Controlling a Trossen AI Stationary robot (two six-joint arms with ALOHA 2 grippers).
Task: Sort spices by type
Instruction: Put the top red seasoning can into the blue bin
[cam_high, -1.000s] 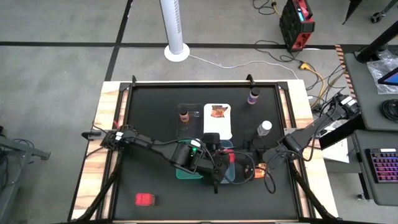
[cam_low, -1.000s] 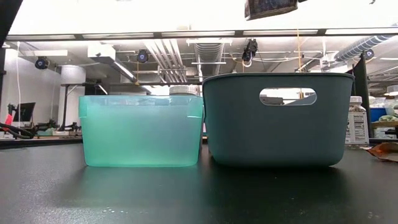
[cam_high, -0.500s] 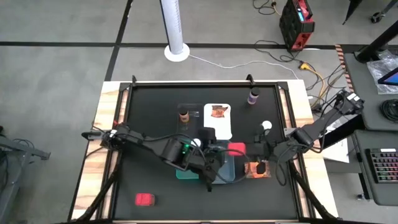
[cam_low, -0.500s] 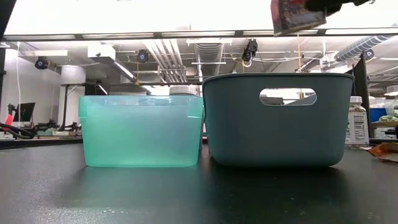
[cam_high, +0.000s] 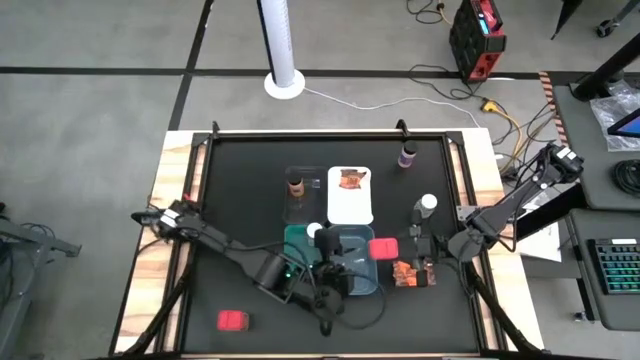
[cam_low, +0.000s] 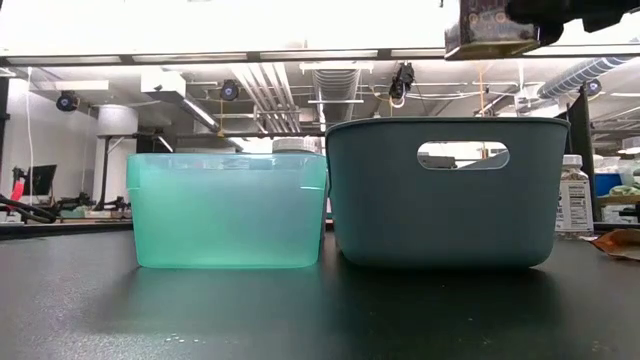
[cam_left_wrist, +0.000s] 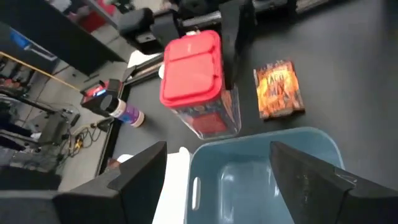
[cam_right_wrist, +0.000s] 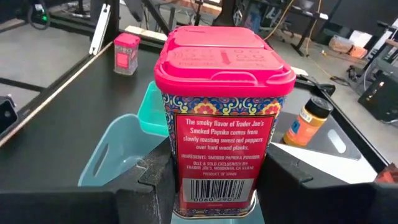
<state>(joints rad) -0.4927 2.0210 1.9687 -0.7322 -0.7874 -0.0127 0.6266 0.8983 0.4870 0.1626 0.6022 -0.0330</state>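
Red box (cam_right_wrist: 219, 118) is clamped in the right hand (cam_high: 398, 250), now carried clear of the grey-blue tray (cam_high: 352, 271) toward its right edge; a second ago it hung over the tray. Drop there looks abandoned or not yet made. Left hand (cam_high: 325, 290) has been pulled back near the tray's front, fingers spread, empty. Second red box (cam_high: 233, 320) lies well apart front-left. An orange packet (cam_high: 410, 273) lies just beside the tray, under the carry path.

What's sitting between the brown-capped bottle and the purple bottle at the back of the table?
In the high view, the white tray, holding a packet of orange-red spice, lies between the brown-capped bottle and the purple bottle; otherwise bare black tabletop.
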